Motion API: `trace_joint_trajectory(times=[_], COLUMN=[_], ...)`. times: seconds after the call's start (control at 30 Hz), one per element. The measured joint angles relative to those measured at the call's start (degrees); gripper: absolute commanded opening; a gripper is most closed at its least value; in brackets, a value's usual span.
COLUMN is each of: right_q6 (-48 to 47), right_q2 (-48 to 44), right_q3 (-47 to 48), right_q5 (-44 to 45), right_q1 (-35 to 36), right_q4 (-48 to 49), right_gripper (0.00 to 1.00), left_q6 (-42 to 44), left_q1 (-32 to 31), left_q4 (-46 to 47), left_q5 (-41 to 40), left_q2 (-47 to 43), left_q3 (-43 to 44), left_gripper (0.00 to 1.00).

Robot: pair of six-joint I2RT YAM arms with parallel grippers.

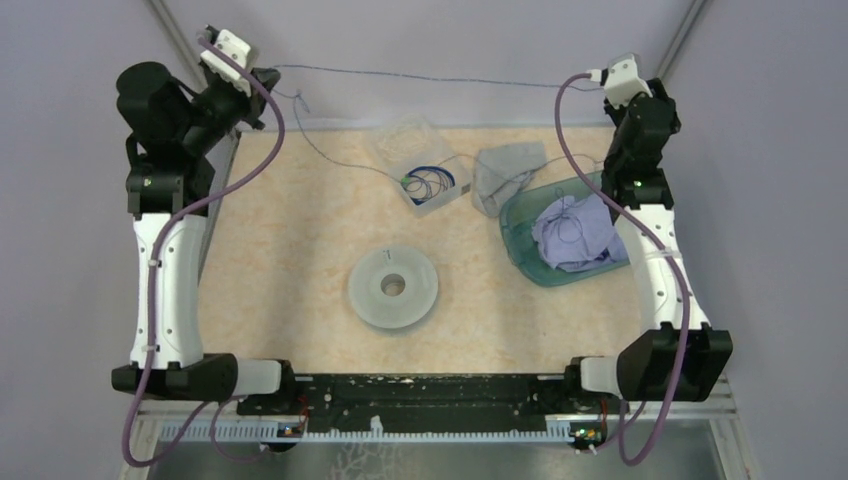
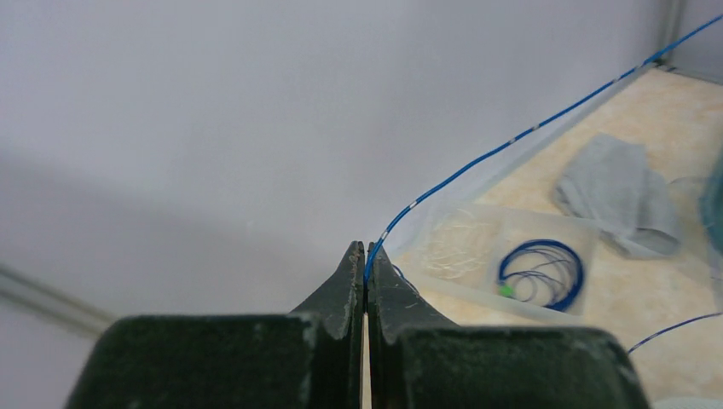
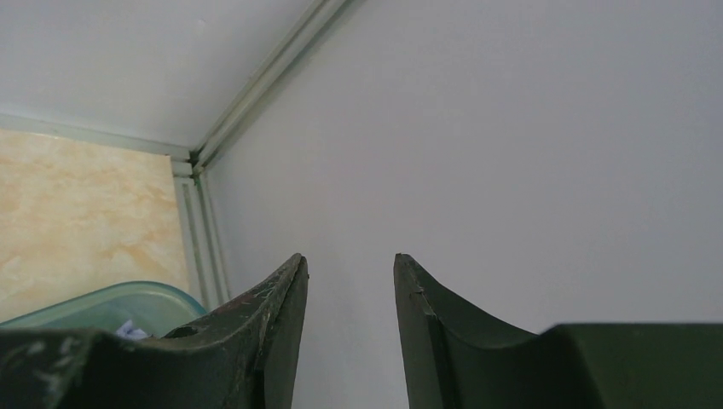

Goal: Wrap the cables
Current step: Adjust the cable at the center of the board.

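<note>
Now cable [image 2: 494, 152] within left claw [image 2: 367, 250]

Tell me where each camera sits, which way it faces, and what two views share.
Top external: above and behind the robot, looking down on the table; left arm and right arm show.
Left wrist: faces the grey wall and far table; left tool shut on the cable.
Right wrist: faces the wall corner; right tool open, teal bin rim beside it.
Shared: top and left wrist both show the blue coil.

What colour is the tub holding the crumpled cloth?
Translucent teal-green; the tub shows best in the top external view.
</note>
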Motion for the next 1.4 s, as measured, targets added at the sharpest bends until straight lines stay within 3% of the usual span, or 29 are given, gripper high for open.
trace_joint_trajectory(times=[0.4,0.5,0.63,0.83,1.0,1.2,1.4], right_q6=[-0.15,2.05,8.33,17.9,29.2,36.68,40.09], right_q2=[0.15,0.13,0.07,0.22,3.85,6.71,6.78], right_q3=[0.42,1.7,4.52,6.14,10.4,14.93,16.24], right_q5=[-1.97,-7.76,-24.04,-47.67,-65.09,-73.83,-77.96], right_q1=[-7.76,-8.11,-7.61,4.94,11.65,16.48,21.94], right_q4=[-1.86,-6.51,-16.85,-26.97,-25.66,-20.76,-18.84], right_gripper=[0.41,0.41,0.46,0.57,0.67,0.76,0.76], left_q6=[3.58,1.79,-5.01,-14.03,-17.42,-22.12,-24.68], left_q1=[11.26,13.4,13.38,5.79,-4.9,-12.5,-19.26], left_q4=[3.1,3.32,3.56,4.66,4.72,6.38,6.75], left_q5=[-6.1,-4.31,3.69,13.16,17.27,20.04,21.07], left_q2=[2.67,3.19,3.45,4.22,4.52,5.88,8.26], left_q3=[0.96,0.98,1.33,2.75,1.38,-2.43,-5.27], left_gripper=[0.0,0.0,0.0,0.0,0.0,0.0,0.0])
